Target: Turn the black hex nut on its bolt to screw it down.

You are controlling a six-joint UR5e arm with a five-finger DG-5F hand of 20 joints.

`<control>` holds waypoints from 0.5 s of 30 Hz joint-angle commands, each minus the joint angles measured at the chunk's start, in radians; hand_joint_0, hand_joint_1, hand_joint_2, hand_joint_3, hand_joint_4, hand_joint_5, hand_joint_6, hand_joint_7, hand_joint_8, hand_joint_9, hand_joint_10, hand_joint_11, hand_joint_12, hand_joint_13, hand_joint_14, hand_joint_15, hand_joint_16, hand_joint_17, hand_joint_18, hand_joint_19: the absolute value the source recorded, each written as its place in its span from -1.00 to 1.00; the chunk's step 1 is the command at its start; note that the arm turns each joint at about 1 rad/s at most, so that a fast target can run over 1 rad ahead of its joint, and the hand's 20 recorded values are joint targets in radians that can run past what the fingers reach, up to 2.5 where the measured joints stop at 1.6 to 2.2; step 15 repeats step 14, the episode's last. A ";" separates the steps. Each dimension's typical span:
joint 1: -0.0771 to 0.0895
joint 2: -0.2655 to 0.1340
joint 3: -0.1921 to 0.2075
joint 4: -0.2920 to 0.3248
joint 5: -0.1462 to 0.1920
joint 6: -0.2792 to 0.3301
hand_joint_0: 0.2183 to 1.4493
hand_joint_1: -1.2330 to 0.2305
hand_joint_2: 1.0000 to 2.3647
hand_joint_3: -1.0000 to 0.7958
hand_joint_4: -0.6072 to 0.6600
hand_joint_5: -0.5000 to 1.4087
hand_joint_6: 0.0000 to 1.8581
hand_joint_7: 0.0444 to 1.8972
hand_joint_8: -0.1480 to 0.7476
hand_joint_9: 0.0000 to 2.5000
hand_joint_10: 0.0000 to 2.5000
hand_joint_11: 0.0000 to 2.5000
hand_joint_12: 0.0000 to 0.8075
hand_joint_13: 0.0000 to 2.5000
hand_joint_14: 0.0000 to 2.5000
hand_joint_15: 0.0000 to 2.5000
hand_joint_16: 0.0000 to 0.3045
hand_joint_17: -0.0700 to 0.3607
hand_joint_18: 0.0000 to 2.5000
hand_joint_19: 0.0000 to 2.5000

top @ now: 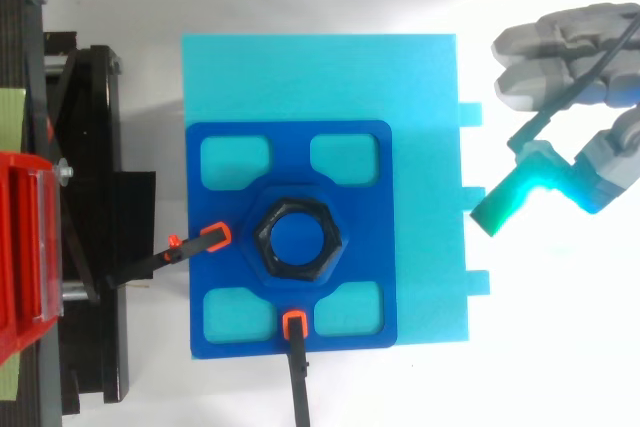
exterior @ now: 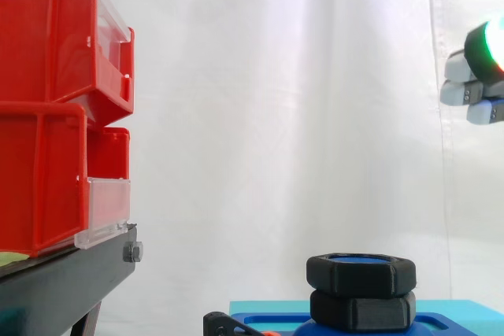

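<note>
Hand (exterior: 466,88) hangs high in the side view, fingers loosely relaxed and holding nothing. The black hex nut (exterior: 361,271) sits well below and ahead of it, on its blue bolt (exterior: 358,258), directly over a second black hex piece (exterior: 362,311). Red bins (exterior: 47,116) on a black stand (exterior: 63,289) lie far beyond, before the white curtain (exterior: 276,76).

From above, the hand (top: 560,87) stands off past the cyan block's (top: 400,77) edge, apart from the nut (top: 258,239). A blue plate (top: 230,207) seats the nut, and orange-tipped clamps (top: 215,237) probably pin the plate against turning.

Lab: white curtain (exterior: 276,116), red bins (exterior: 47,100)
</note>
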 commanded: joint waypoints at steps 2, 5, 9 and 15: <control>0.001 -0.001 0.000 0.005 0.004 -0.004 -0.59 0.42 -1.00 -0.44 -0.07 -0.79 -0.46 -0.39 -0.39 -1.00 -1.00 -1.00 -0.20 -1.00 -1.00 -1.00 -0.67 -0.16 -1.00 -0.90; 0.001 -0.001 0.000 -0.004 0.004 -0.004 -0.61 0.48 -1.00 -0.44 -0.07 -0.79 -0.46 -0.39 -0.40 -1.00 -1.00 -1.00 -0.17 -1.00 -1.00 -1.00 -0.66 -0.14 -1.00 -0.91; 0.002 0.001 0.000 -0.009 0.004 -0.005 -0.62 0.52 -1.00 -0.44 -0.07 -0.79 -0.46 -0.48 -0.40 -1.00 -1.00 -1.00 -0.17 -1.00 -1.00 -1.00 -0.66 -0.13 -1.00 -0.91; 0.002 -0.001 -0.001 -0.009 0.004 -0.005 -0.63 0.41 -1.00 -0.44 -0.08 -0.79 -0.46 -0.40 -0.40 -1.00 -1.00 -1.00 -0.18 -1.00 -1.00 -1.00 -0.65 -0.12 -1.00 -0.91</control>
